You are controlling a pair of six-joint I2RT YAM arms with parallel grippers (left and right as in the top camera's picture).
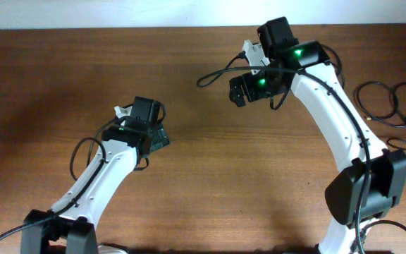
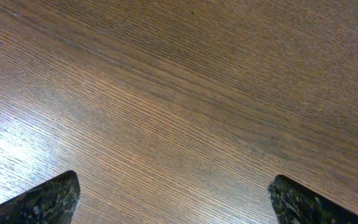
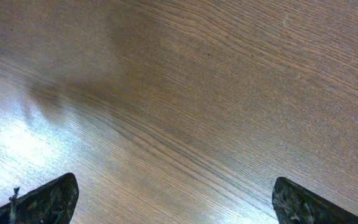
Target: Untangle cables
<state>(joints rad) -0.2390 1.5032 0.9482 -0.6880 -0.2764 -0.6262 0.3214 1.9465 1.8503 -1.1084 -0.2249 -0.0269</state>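
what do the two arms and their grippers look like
The left arm and right arm have smooth white curved links with black joint housings. Thin black wires run along them, and small green lights glow near the wrists. The left gripper and right gripper have dark, speckled fingers.

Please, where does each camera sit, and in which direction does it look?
Overhead: above the table, looking down; shows the left arm, the right arm and the cables beside it.
Left wrist: on the left arm, facing down at bare table; only the fingertips of the left gripper show, wide apart.
Right wrist: likewise, with the right gripper open.
Shared: both wrist views show only table, no cables.
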